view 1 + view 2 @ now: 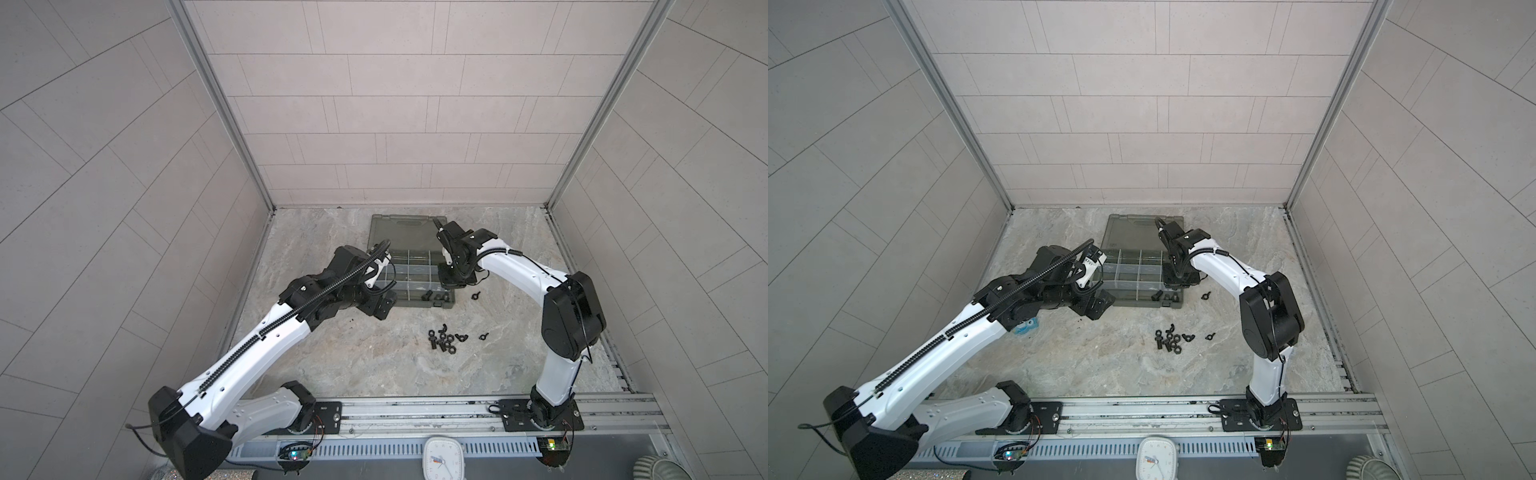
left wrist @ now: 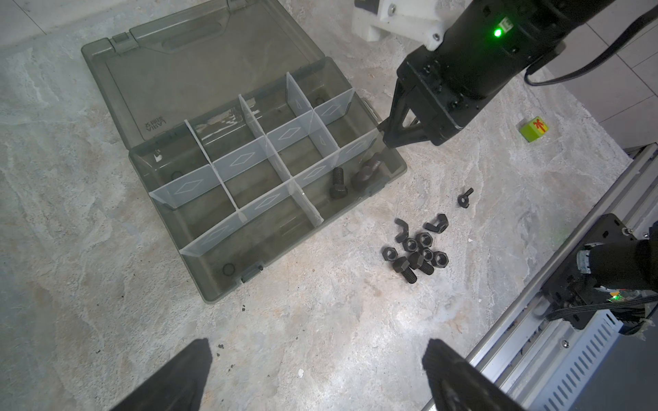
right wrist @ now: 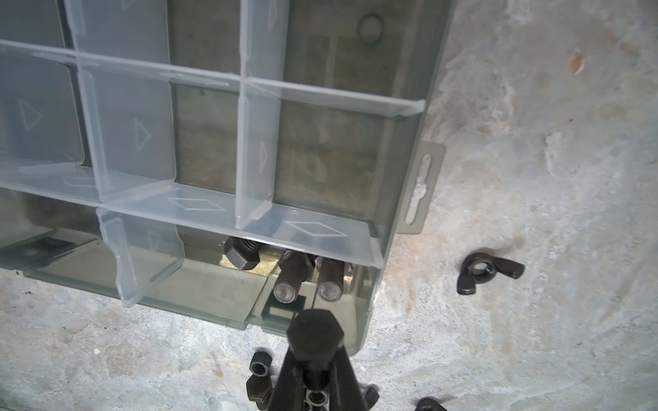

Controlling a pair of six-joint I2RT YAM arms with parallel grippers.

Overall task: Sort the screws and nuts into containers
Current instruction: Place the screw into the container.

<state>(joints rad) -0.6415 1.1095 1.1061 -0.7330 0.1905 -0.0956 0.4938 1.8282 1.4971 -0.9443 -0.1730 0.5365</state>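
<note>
The olive-grey organiser case (image 1: 380, 226) lies open at the back of the table, its containers (image 2: 249, 199) split by pale dividers. Three screws (image 3: 294, 274) lie in its near right compartment (image 2: 337, 183). My right gripper (image 3: 316, 352) hangs over that corner of the case (image 1: 451, 280), shut on a black screw (image 3: 315, 332) whose hex head sticks out past the fingertips. More screws and nuts sit in a loose pile (image 1: 444, 338) (image 2: 416, 251) on the table in front of the case. My left gripper (image 2: 317, 373) stands open over bare table, just in front of the case's left part.
One wing nut (image 1: 475, 296) (image 3: 489, 272) lies just right of the case, another (image 1: 483, 336) right of the pile. A green cube (image 2: 533, 128) sits far right, and a small blue toy (image 1: 1025, 328) lies under my left arm. The metal rail (image 1: 415, 409) borders the near edge.
</note>
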